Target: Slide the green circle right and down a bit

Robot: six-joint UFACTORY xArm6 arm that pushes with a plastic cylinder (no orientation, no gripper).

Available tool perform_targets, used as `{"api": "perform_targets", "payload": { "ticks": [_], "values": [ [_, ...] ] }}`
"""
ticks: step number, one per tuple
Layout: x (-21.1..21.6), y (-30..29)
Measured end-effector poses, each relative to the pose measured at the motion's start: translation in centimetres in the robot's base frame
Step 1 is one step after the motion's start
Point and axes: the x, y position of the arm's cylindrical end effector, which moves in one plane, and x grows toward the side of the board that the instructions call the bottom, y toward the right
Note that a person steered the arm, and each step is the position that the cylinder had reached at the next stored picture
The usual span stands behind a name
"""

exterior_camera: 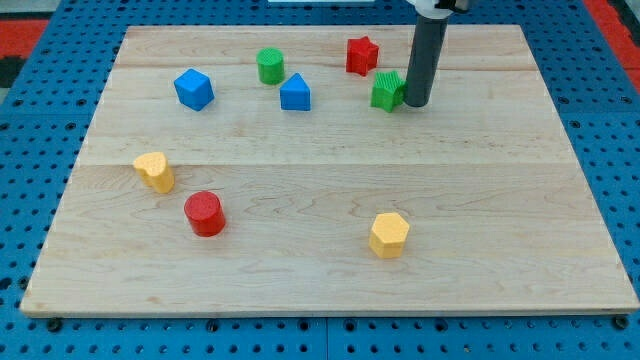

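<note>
Tool: dark rod, no jaws, holds nothing; my tip down on tabletop, touching right side of green star-ish block.
Green circle: well left of tip, near view's top.
Btwn them: blue house-shaped block; red star just above-left of tip.

Pale wood-grain tabletop over a blue pegboard. Two green blocks: a circle and a ridged one. Red star, red cylinder, two blue blocks, two yellow ones, dark grey rod.
</note>
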Motion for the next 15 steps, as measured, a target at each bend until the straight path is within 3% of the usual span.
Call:
{"api": "perform_targets", "payload": {
  "ticks": [2,5,7,9,10,12,15],
  "values": [
    [-6.1,-1.8],
    [-9.4,-13.2],
    [-10.4,-25.7],
    [-7.6,-19.4],
    [-7.1,-21.0],
    [-5.0,-17.4],
    [-5.3,-3.8]
  ]
}}
